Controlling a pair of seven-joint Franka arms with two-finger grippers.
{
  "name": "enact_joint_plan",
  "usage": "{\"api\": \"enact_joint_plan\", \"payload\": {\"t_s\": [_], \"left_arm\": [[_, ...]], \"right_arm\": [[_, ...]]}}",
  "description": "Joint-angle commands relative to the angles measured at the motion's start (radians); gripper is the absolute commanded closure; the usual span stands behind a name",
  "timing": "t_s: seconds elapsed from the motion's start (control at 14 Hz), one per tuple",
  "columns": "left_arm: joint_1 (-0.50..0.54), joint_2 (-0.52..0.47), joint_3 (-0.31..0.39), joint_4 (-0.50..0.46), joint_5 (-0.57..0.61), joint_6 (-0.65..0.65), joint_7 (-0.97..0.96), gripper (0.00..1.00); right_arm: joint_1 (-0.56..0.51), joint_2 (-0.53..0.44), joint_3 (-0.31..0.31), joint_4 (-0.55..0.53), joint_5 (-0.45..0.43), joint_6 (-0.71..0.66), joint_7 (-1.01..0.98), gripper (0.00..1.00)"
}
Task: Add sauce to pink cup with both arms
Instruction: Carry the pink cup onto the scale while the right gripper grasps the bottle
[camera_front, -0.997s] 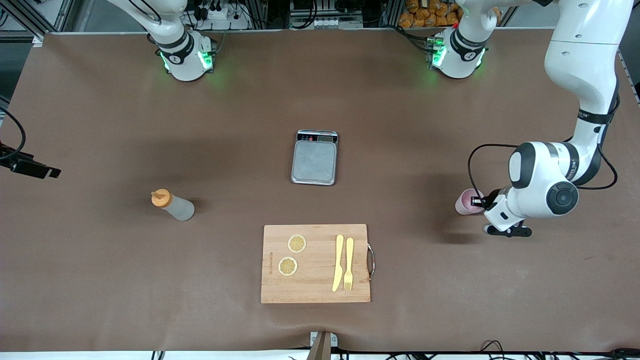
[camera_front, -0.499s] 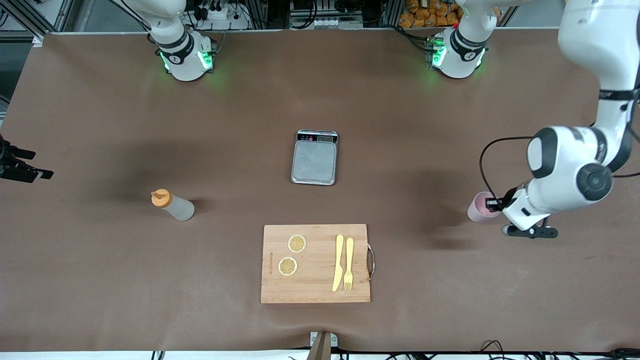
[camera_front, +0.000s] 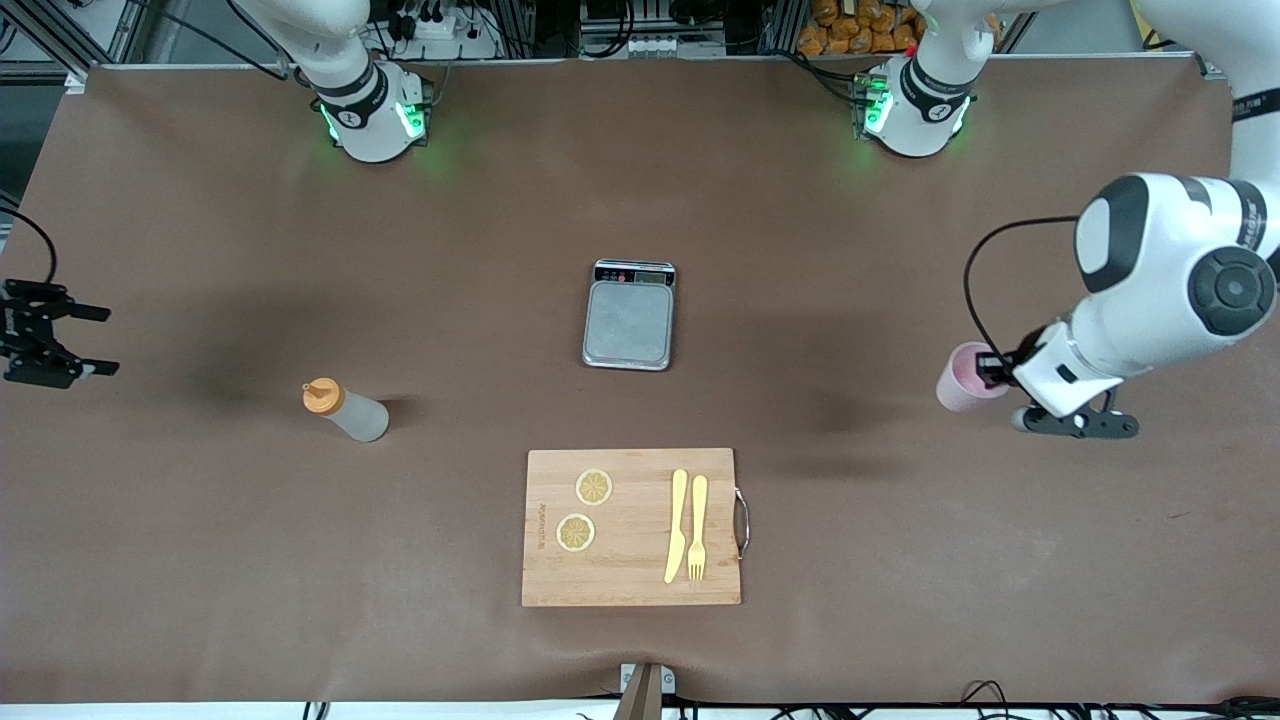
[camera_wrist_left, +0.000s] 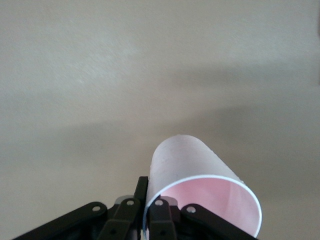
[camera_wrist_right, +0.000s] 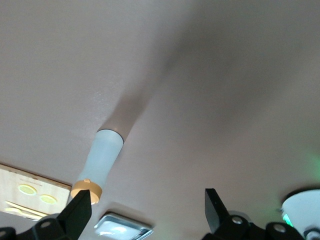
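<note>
A brown table (camera_front: 640, 200) fills the front view, with shelving and cables along the top edge. At the far left edge of the frame, the right gripper (camera_front: 70, 340) hangs with its fingers spread wide and empty; in its wrist view the fingertips (camera_wrist_right: 216, 206) frame the sauce bottle and the scale. In the left-centre of the frame, the sauce bottle (camera_front: 345, 408) stands upright. Its long axis is vertical and its orange cap (camera_front: 320, 396) points up, though the high camera makes it look tilted. At frame centre sits a grey scale (camera_front: 628, 318), and below it a wooden board (camera_front: 631, 527) carrying two lemon slices (camera_front: 585, 509), a knife (camera_front: 677, 524) and a fork (camera_front: 697, 526). At the right edge of the frame, the left gripper (camera_front: 990, 368) is clamped on the rim of the pink cup (camera_front: 962, 377), which it holds clear of the table with the mouth facing up.

The pinch takes only one spot of thin wall, so the cup could twist or slip out during a swing. The bottle is slim and could topple if the right gripper nudges it off-centre.
</note>
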Motion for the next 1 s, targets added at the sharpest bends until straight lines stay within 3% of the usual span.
{"api": "enact_joint_plan", "payload": {"t_s": [0.0,0.28,0.5,0.64,0.93], "left_arm": [[0.005,-0.055,-0.067,-0.043,0.002,-0.032,-0.097,1.0],[0.002,-0.066,-0.175,-0.037,-0.1,-0.09,-0.25,1.0],[-0.006,-0.034,-0.281,-0.028,-0.111,-0.085,-0.405,1.0],[-0.022,-0.011,-0.33,-0.008,-0.113,-0.079,-0.518,1.0],[-0.182,0.136,-0.336,0.102,-0.102,-0.043,-0.747,1.0]], "right_arm": [[-0.028,0.07,0.017,0.03,0.038,-0.027,0.175,0.0],[-0.019,0.136,0.019,0.034,0.111,-0.021,0.411,0.0],[-0.013,0.196,0.025,0.036,0.141,-0.016,0.398,0.0],[-0.006,0.239,0.025,0.036,0.232,-0.018,0.332,0.0],[0.041,0.288,0.025,0.03,0.374,-0.024,0.312,0.0]]}}
